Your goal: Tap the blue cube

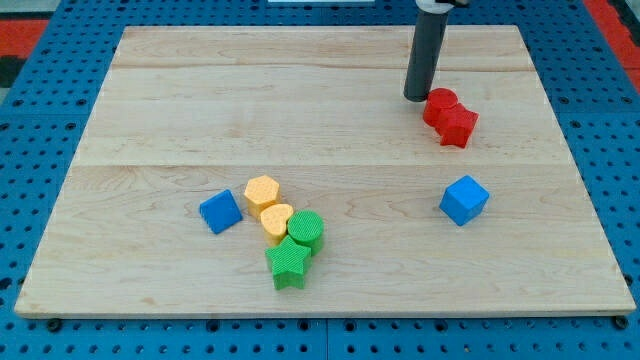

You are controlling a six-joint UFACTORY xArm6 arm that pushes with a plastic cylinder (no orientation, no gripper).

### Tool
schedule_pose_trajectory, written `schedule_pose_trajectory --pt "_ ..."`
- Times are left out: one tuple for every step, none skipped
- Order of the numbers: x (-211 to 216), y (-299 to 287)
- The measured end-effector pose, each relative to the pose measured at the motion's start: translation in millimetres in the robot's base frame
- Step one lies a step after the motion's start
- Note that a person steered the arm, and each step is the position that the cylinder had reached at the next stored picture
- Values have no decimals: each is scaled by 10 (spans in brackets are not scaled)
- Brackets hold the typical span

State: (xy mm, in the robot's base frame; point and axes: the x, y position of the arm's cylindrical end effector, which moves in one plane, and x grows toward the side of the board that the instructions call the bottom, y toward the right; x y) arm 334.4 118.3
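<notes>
A blue cube (464, 199) sits at the view's right, below the middle of the board. My tip (417, 96) is at the view's upper right, touching or just left of a red block (439, 106) that sits against a red star (458, 125). The tip is well above and a little left of the blue cube. A second blue block (220, 211), lying like a tilted square, is at the view's lower left.
A cluster lies at the view's lower middle: a yellow hexagon (262, 191), a yellow heart (276, 220), a green cylinder (306, 230) and a green star (289, 262). The wooden board (150, 110) rests on a blue pegboard.
</notes>
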Motion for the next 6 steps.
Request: schedule_pose_trajectory --pt "443 -541" --pt "920 -1197" --pt "984 -735" --pt "1242 23" --pt "1323 1148" --pt "1710 1629"
